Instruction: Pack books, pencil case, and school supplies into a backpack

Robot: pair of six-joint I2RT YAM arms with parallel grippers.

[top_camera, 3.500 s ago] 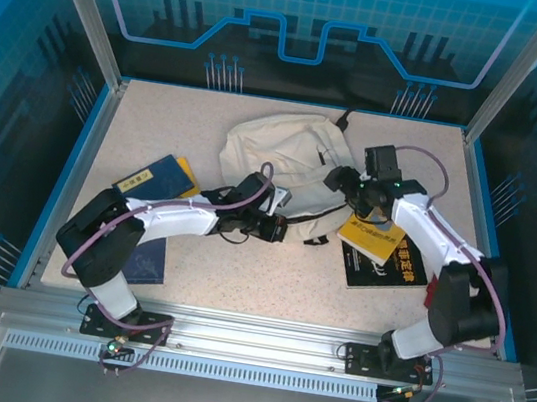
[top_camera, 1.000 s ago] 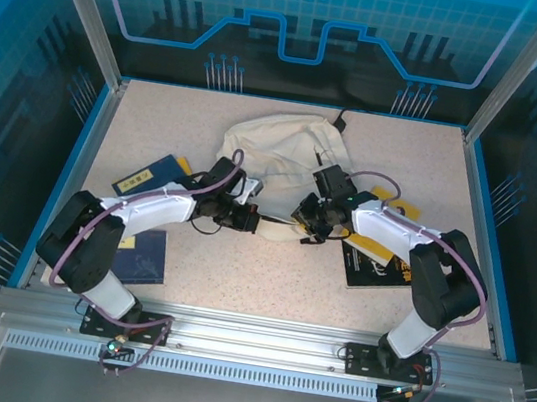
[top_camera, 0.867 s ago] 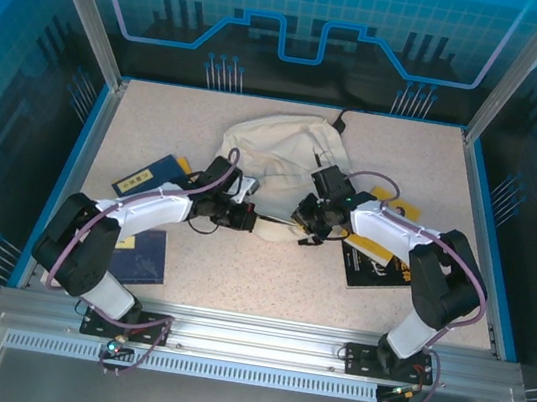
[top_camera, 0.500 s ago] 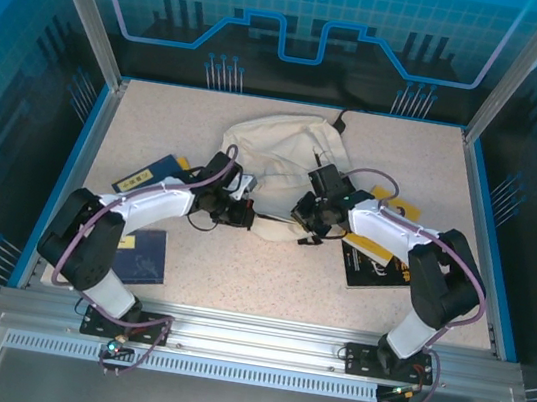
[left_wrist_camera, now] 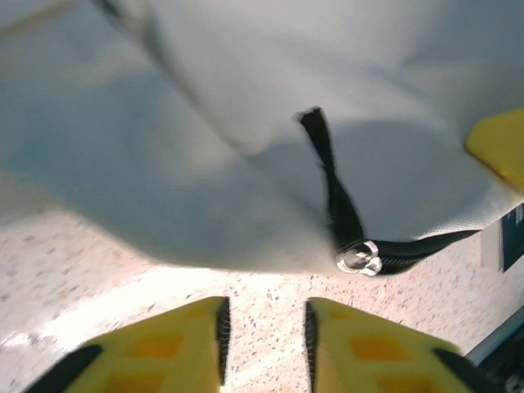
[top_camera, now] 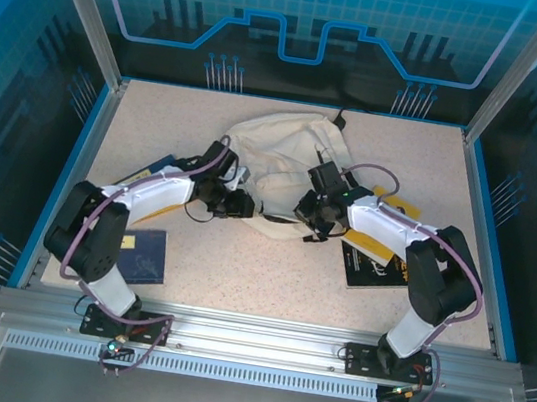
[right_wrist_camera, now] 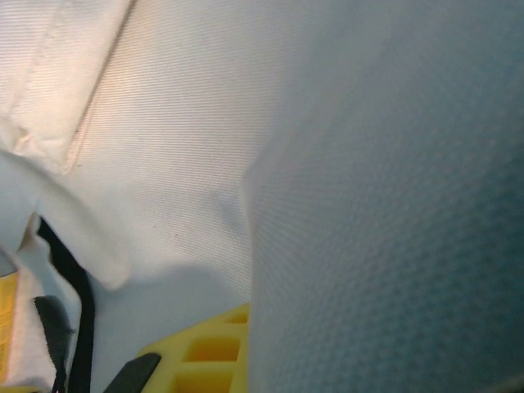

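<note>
Left pincer (left_wrist_camera: 264, 332) gapes partway, empty, beside the backpack (left_wrist_camera: 246, 123); right pincer (top_camera: 308, 211) pinches its fabric

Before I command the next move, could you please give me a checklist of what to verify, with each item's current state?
1. Nothing in the left gripper: ok, jaws apart over the bare table, nothing between them.
2. The zipper pull in front of the left gripper: ok, it lies just ahead at the edge of the backpack.
3. The right gripper gripping the backpack: ok, jaws shut, fabric draped against its finger.
4. Backpack opening unzipped wide enough: cannot tell.
5. The books packed: not ok, they lie on the table beside the backpack.
</note>
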